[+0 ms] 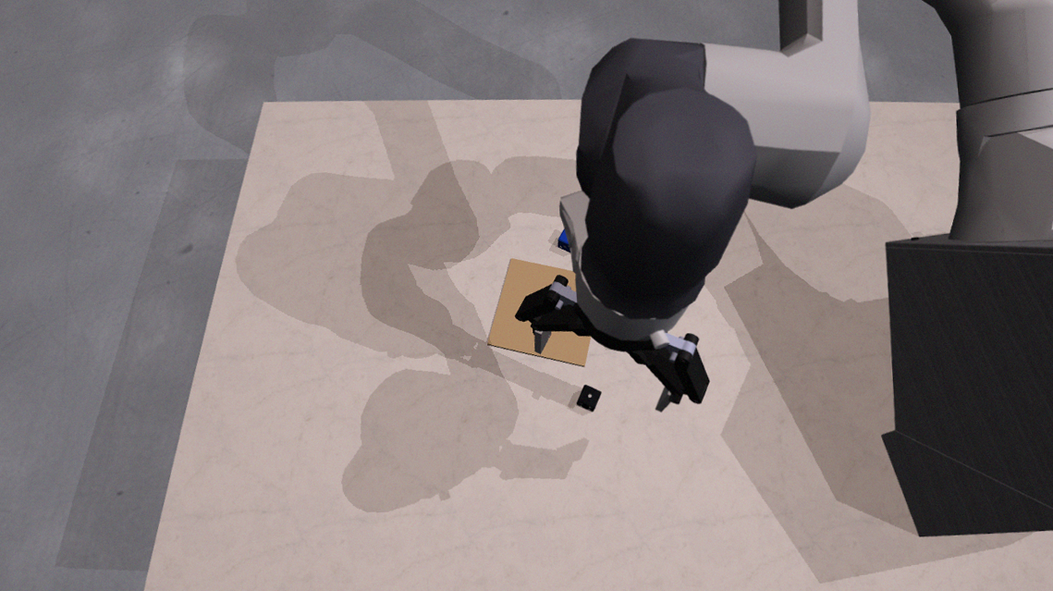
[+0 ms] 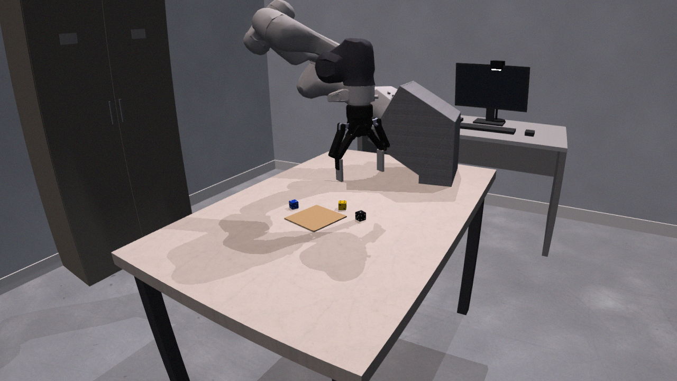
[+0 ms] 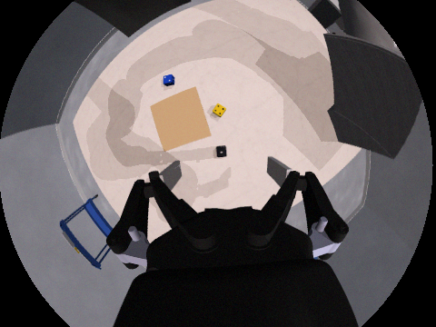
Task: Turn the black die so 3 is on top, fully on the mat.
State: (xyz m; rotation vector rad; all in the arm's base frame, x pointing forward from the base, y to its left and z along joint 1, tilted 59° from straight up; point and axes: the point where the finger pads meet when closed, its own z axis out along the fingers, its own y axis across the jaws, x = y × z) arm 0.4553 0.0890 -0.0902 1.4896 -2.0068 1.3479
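The black die (image 1: 588, 398) (image 2: 360, 216) (image 3: 221, 151) lies on the table off the mat, with a single pip on top. The tan mat (image 1: 507, 328) (image 2: 302, 218) (image 3: 181, 119) lies flat with nothing on it. The yellow die (image 2: 342, 205) (image 3: 219, 110) lies beside the mat with 4 on top; the arm hides it in the top view. The blue die (image 1: 563, 241) (image 2: 293, 204) (image 3: 169, 80) lies beyond another edge of the mat; its top number is too small to read surely. My gripper (image 1: 600, 371) (image 2: 359, 175) (image 3: 223, 166) is wide open and empty, high above the table.
The dark robot pedestal (image 1: 992, 385) (image 2: 421, 137) (image 3: 372, 91) stands at one end of the table (image 1: 281, 518) (image 2: 293, 293). A tall cabinet (image 2: 94, 118) stands on the floor behind. A desk with a monitor (image 2: 492, 87) is at the back right.
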